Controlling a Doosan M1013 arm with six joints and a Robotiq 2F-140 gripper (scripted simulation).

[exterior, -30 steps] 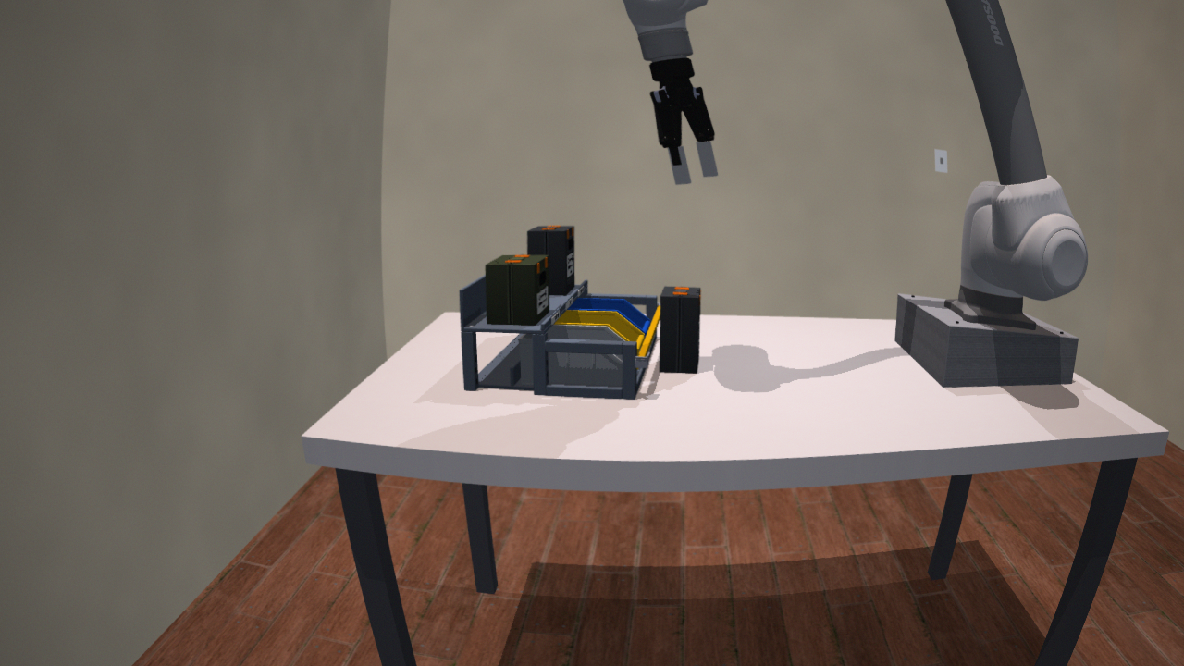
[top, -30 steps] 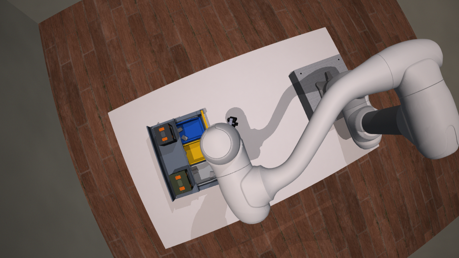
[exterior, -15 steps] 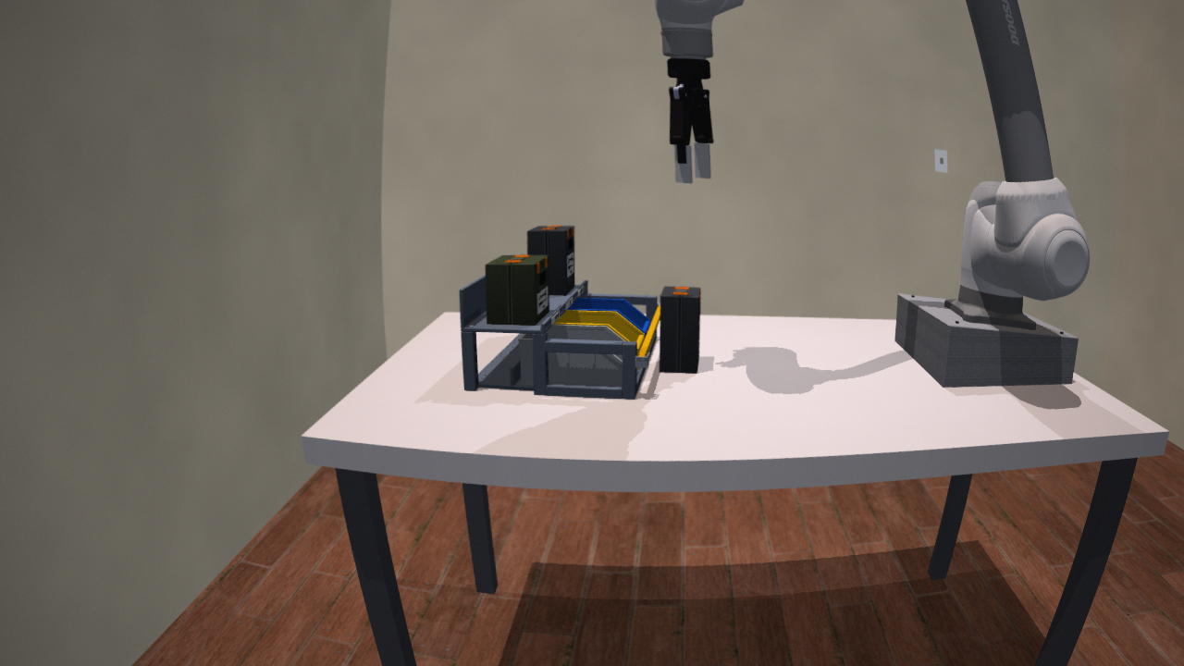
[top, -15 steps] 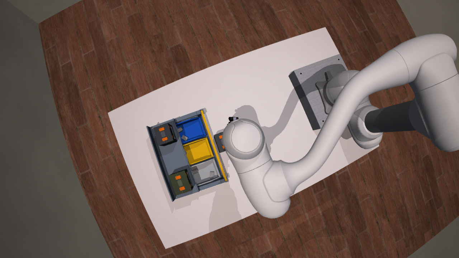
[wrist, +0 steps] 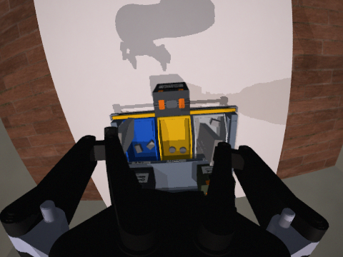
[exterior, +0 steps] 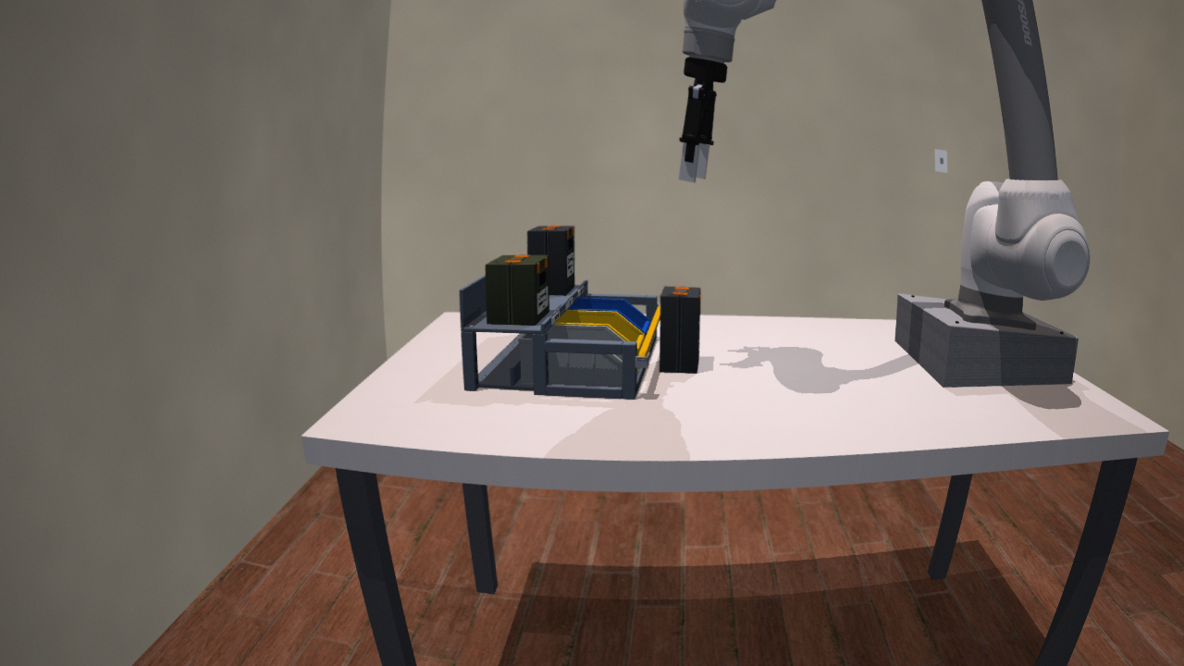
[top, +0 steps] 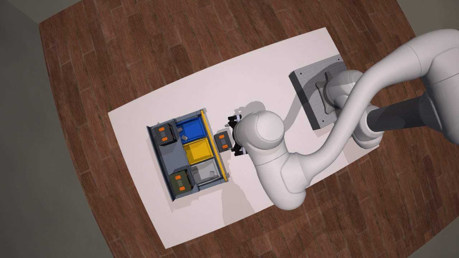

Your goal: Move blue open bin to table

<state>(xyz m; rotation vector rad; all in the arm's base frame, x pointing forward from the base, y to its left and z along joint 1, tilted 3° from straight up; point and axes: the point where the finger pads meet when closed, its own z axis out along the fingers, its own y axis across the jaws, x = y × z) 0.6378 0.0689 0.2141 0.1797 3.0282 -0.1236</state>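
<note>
My gripper (top: 231, 135) (exterior: 694, 179) (wrist: 166, 130)'s jaws are wide open on nothing; the blue bin (top: 192, 129) (exterior: 608, 308) (wrist: 143, 137) looks like light, stiff, slick plastic, so I'd pinch a side wall.

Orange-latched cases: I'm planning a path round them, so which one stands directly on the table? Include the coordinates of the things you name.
The dark grey case (top: 223, 141) (exterior: 679, 335) (wrist: 171, 110) just outside the yellow rail (top: 221, 166) (exterior: 648, 335) (wrist: 211, 111); the other dark case (top: 165, 134) (exterior: 548, 258) (wrist: 146, 178) and the green one (top: 180, 182) (exterior: 514, 291) (wrist: 204, 188) stand on the rack's upper board (top: 173, 160) (exterior: 500, 328) (wrist: 175, 175).
</note>
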